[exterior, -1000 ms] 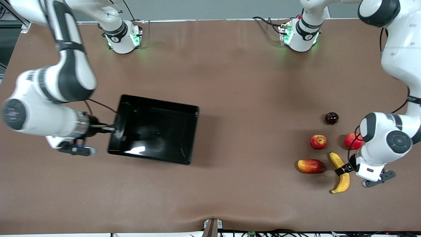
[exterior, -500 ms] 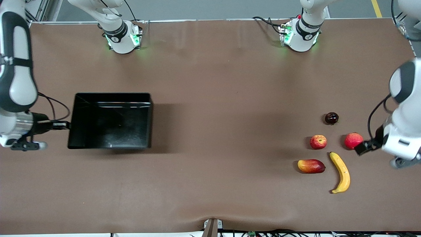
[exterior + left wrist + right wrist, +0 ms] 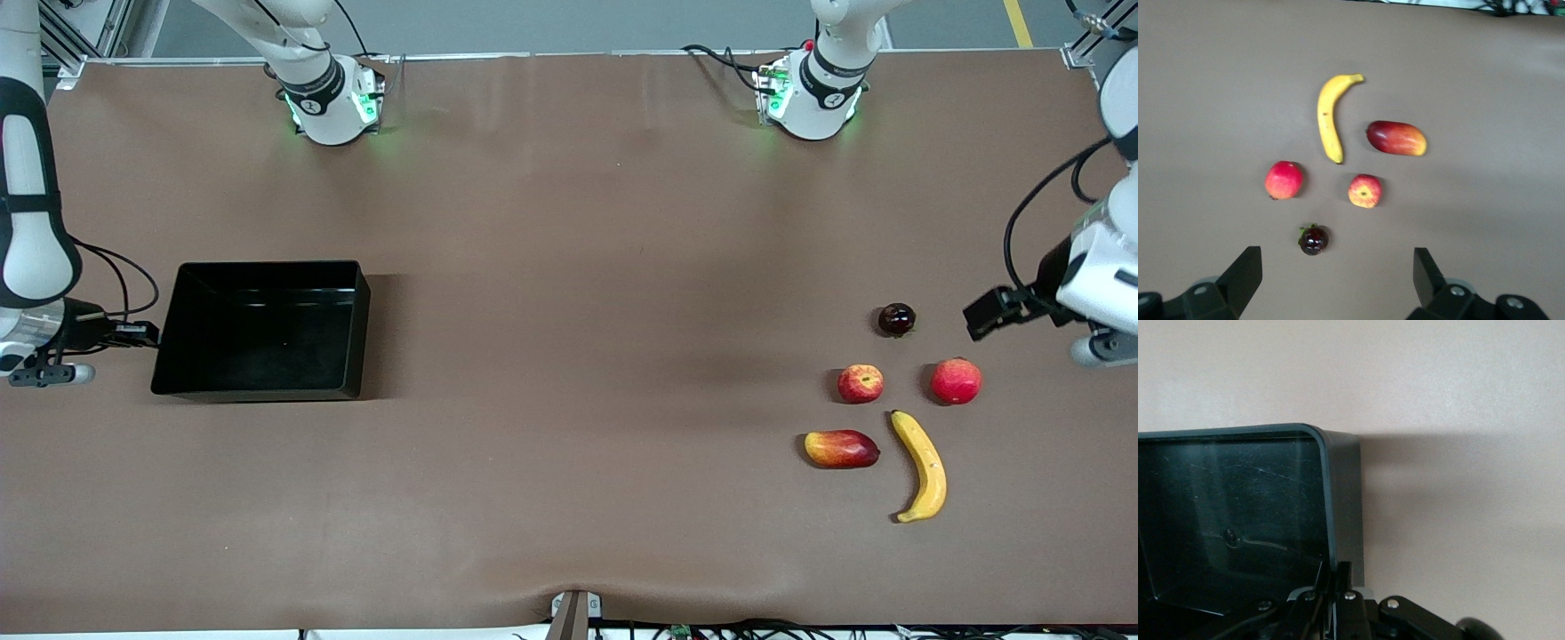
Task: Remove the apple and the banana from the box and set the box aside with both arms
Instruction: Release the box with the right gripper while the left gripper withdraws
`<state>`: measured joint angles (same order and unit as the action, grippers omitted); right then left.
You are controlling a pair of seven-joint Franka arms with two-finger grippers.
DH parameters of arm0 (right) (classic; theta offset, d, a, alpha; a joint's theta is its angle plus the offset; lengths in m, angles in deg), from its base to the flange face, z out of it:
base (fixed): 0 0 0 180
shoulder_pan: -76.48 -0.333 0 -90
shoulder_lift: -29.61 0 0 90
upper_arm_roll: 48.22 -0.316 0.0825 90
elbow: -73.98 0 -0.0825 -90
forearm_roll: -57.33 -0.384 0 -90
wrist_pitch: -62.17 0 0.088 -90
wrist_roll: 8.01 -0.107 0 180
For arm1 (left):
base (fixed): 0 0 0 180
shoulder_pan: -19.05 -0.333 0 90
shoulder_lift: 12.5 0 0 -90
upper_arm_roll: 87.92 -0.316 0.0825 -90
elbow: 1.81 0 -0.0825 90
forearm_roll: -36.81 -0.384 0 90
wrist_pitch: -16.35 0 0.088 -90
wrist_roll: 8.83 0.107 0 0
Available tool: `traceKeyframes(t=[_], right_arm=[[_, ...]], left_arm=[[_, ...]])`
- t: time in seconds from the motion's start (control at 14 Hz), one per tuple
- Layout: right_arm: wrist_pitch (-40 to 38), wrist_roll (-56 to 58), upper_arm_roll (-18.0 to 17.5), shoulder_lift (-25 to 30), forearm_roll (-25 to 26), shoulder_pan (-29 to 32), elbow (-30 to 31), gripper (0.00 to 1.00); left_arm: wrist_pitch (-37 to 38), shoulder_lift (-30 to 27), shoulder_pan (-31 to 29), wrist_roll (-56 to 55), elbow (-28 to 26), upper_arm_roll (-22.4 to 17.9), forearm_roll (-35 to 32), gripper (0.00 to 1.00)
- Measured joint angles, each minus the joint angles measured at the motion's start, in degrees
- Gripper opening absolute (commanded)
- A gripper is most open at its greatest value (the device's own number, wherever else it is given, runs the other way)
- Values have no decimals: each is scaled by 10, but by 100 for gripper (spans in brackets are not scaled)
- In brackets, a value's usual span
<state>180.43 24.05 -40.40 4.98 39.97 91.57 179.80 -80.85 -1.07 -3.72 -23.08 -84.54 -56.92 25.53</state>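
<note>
Table: brown tabletop (image 3: 569, 356) fills the front view, with both arm bases along its top edge.
Arms: the right arm (image 3: 31, 204) comes down at its own end of the table; the left arm (image 3: 1107, 258) hangs over the other end.
Box: black bin (image 3: 262, 331) is held a little above the table toward the right arm's end, open side up, nothing in it.
Right gripper: right gripper (image 3: 133, 335) is at the bin's end wall nearest that arm; in the right wrist view its fingers (image 3: 1341, 600) are pressed together over the rim, one inside and one outside the wall, so it seems to be pinching the wall, though the contact itself is partly hidden.
Left gripper: left gripper (image 3: 987, 313) hovers over bare table beside the dark fruit, toward the left arm's end; its fingers (image 3: 1245, 277) stand spread wide with nothing between them.
Banana: banana (image 3: 923, 464) lies on the table nearest the front camera of the fruit group.
Mango: mango (image 3: 841, 448) lies just beside the banana, toward the right arm's end.
Plain red fruit: red round fruit (image 3: 956, 380) is near the banana's upper tip.
Apple: apple (image 3: 861, 383) sits between the mango and the dark fruit.
Dark fruit: small dark fruit (image 3: 896, 318) is farthest from the front camera in the group.
</note>
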Motion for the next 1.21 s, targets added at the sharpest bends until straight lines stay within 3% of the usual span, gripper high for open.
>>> traceKeyframes(t=[0.29, 0.5, 0.71, 0.79, 0.86, 0.93, 1.21], right_arm=[[14, 0, 0, -12, -26, 10, 9, 0], [29, 0, 0, -19, -29, 21, 11, 0], [30, 1, -1, -19, -29, 23, 11, 0], [31, 1, -1, -19, -29, 24, 11, 13], [31, 1, -1, -19, -30, 24, 11, 62], [30, 1, -1, -19, -31, 24, 11, 100], [28, 33, -1, -26, -31, 25, 12, 100]], left_arm=[[4, -63, 123, 30, -50, -144, 65, 100], [5, -107, 217, 31, -94, -237, 76, 100], [5, -125, 238, 32, -113, -264, 82, 100], [4, -124, 238, 32, -114, -266, 84, 100], [2, -122, 238, 32, -115, -267, 84, 100], [-1, -120, 238, 32, -114, -267, 85, 100], [-3, -116, 246, 32, -109, -266, 85, 100]])
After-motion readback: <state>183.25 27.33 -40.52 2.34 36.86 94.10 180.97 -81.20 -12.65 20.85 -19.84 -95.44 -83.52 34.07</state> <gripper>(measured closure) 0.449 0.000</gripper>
